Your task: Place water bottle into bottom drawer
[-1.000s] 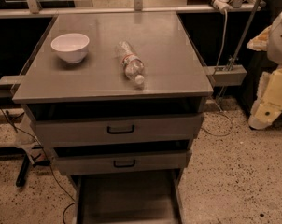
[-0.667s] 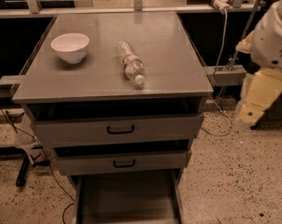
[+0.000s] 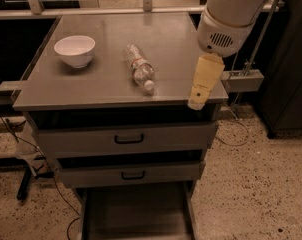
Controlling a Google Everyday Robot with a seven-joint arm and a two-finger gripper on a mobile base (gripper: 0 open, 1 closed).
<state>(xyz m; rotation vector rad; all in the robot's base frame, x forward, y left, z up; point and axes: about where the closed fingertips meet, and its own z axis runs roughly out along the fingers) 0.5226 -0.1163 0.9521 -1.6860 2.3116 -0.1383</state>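
The water bottle lies on its side on the grey cabinet top, white cap towards the front, label band around its middle. The bottom drawer is pulled out at the foot of the cabinet, and its flat floor shows nothing in it. My gripper hangs from the white arm at the upper right. It points down over the cabinet top's front right corner, about a bottle's length to the right of the bottle and above it. It holds nothing that I can see.
A white bowl stands on the cabinet top, left of the bottle. Two upper drawers with black handles are slightly open. A dark cabinet stands on the right. Cables trail on the speckled floor at the left.
The arm has swung in from the right edge of view, and the gripper now hangs over the cabinet's right front corner. The bottle, bowl and drawers have not moved.
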